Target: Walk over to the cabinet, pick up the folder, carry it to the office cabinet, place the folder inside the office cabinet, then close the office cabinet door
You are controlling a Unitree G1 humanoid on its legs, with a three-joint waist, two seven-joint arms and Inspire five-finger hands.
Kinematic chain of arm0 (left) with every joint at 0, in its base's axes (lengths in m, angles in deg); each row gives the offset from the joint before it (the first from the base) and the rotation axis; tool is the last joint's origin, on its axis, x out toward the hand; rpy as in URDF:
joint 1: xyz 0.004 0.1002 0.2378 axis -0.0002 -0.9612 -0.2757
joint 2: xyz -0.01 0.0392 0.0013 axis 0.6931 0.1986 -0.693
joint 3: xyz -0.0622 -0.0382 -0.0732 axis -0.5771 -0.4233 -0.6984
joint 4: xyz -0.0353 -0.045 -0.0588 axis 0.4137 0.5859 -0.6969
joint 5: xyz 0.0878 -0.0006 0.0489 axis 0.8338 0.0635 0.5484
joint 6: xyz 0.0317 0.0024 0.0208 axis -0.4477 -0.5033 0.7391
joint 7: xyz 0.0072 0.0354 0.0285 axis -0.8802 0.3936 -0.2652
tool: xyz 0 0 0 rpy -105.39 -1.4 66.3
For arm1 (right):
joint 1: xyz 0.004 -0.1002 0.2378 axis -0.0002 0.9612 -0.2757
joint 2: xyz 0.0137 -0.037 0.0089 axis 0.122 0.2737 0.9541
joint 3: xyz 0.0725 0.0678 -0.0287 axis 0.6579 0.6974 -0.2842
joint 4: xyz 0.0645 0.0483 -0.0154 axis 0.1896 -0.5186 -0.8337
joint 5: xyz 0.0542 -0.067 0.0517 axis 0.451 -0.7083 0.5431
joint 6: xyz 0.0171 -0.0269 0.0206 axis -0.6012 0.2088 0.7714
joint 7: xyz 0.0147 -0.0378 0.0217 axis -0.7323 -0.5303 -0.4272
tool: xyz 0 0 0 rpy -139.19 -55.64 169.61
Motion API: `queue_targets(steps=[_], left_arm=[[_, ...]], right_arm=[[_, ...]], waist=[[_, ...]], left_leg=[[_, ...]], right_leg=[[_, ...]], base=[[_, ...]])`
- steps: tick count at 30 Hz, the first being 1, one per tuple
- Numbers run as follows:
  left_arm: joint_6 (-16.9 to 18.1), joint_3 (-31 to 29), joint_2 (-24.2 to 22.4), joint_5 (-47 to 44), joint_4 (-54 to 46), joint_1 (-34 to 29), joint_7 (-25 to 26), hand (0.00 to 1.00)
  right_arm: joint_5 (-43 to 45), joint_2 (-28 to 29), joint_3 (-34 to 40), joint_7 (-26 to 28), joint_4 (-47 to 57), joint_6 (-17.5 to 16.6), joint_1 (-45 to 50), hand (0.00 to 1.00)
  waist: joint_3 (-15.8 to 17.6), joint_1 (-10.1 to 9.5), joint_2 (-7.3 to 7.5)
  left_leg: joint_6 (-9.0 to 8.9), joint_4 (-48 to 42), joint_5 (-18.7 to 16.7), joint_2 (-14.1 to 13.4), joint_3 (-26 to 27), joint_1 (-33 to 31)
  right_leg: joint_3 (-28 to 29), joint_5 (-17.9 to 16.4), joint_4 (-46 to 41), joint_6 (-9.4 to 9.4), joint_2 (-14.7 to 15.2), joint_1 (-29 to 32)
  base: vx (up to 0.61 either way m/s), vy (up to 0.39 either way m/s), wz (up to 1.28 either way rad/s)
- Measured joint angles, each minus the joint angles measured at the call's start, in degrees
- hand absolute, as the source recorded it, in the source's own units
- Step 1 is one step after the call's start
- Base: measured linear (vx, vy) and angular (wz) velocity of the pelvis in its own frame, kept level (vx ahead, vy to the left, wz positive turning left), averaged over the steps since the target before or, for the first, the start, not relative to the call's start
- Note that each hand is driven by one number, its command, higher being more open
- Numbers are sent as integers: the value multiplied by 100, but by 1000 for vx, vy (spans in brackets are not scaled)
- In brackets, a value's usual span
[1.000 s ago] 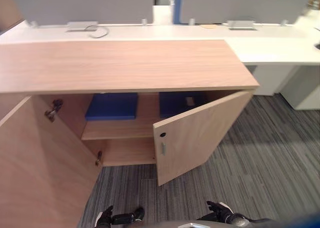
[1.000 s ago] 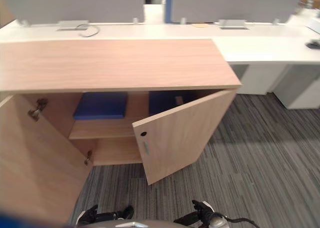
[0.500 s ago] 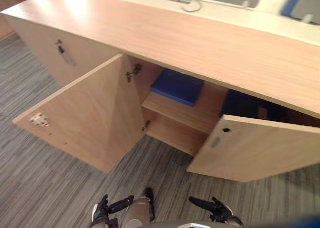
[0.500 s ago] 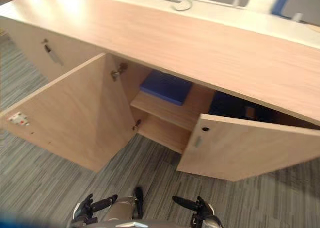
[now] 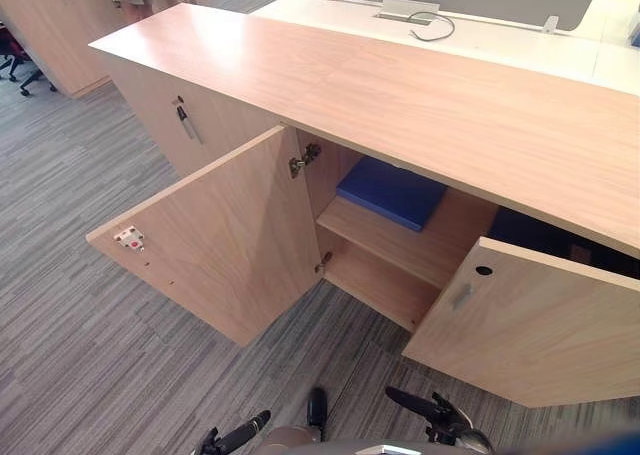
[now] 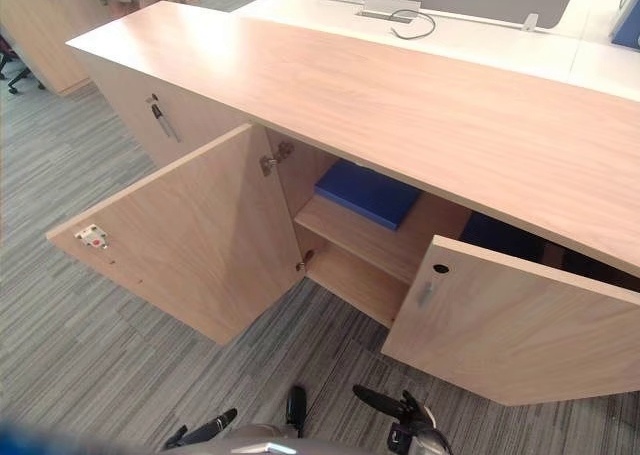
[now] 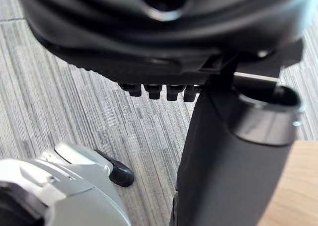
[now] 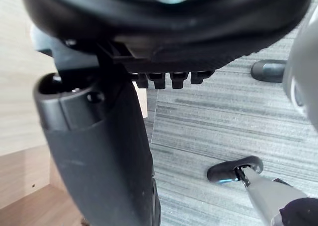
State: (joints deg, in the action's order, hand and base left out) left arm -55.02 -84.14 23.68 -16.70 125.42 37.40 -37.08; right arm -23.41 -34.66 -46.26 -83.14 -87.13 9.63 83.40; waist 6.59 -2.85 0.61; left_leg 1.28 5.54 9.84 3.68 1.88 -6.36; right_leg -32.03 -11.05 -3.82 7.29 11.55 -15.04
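Folder (image 5: pixel 392 192) on shelf (image 5: pixel 395 247), door (image 5: pixel 530 325) half-open beside; left hand (image 5: pixel 238 438), right hand (image 5: pixel 440 420) fingers slack.

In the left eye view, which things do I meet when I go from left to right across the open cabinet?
wide-open light wooden door → silver metal hinge → flat blue folder on the shelf → half-open light wooden door
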Motion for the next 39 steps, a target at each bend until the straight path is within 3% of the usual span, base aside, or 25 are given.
queue_targets(steps=[3,6,10,11,12,13,15,18,19,21,27,31,33,39], left_arm=[[-1,-167,-67,-737,-389,-12,128,100],[5,-309,-69,-848,-1068,-129,195,100],[-3,-738,-26,-701,-1821,-87,240,100],[-1,-865,-19,-675,-2106,-46,259,100],[5,-978,42,-659,-2330,97,310,100],[-16,-1197,275,-626,-2359,192,361,100],[-68,-1412,460,-560,-2408,193,477,100],[-76,-1504,747,-383,-2671,328,543,100],[-83,-1579,826,-129,-3025,334,589,100],[-91,-1563,861,97,-3281,373,587,100],[-298,-1562,848,901,-3342,518,576,100],[-338,-1485,1078,1431,-3360,581,573,100],[-395,-1292,1404,1615,-3360,589,558,100],[-404,-1130,2078,1710,-3360,867,541,100]], right_arm=[[-27,-9,333,-3,-66,45,146,100],[-227,-10,508,12,-56,103,315,100],[-446,-48,528,32,76,109,438,100],[-447,-65,528,45,102,107,417,100],[-454,-105,551,44,165,112,418,100],[-568,-114,547,43,202,191,335,100],[-667,-118,548,45,310,238,351,100],[-666,-137,547,57,396,251,361,100],[-664,-137,544,94,460,249,342,100],[-663,-152,543,128,562,237,357,100],[-662,-318,483,182,622,260,423,100],[-663,-254,135,291,613,274,454,100],[-663,-178,84,351,596,285,462,100],[-662,-210,-76,426,539,277,510,100]], waist=[[77,13,75],[170,17,169],[213,3,141],[221,6,127],[293,-6,50],[364,-194,51],[351,-264,20],[318,-256,-112],[225,-270,-122],[160,-200,-72],[8,-175,-257],[14,-160,-133],[18,-165,-35],[20,-176,-17]], left_leg=[[-12,0,-14,-19,-51,-4],[-11,-1,-36,6,-85,-13],[60,-240,-62,-19,-63,-185],[44,-585,-166,-31,26,-473],[309,-1058,-530,-160,693,-808],[248,-1477,-854,-353,1101,-852],[218,-1514,-895,-375,1137,-715],[155,-1035,-687,-362,1008,-476],[98,-381,-334,-299,974,-201],[90,-14,-115,-150,854,-43],[122,-11,-113,18,850,6],[157,-11,-154,66,873,29],[145,-12,-228,72,930,106],[171,-13,-344,72,1153,319]], right_leg=[[-44,4,2,4,-23,-24],[-44,28,-31,6,-12,-22],[-68,132,-202,-7,6,87],[-128,135,-304,-4,41,212],[-205,155,-340,10,7,246],[-88,178,-343,10,32,241],[-37,232,-423,42,66,210],[-3,190,-666,-41,92,345],[15,197,-434,-42,60,421],[-28,175,-241,-21,102,359],[-89,74,21,113,205,174],[-21,62,-5,85,264,182],[101,63,-83,33,306,185],[327,77,-240,9,411,182]], base=[[3,-33,7],[23,-5,9],[39,22,7],[-8,72,30],[-44,112,-21],[-45,105,-45],[-2,56,-44],[32,47,10],[19,6,11],[-19,-29,27],[-1,-35,5],[45,14,-3],[58,22,-14],[36,22,-21]])
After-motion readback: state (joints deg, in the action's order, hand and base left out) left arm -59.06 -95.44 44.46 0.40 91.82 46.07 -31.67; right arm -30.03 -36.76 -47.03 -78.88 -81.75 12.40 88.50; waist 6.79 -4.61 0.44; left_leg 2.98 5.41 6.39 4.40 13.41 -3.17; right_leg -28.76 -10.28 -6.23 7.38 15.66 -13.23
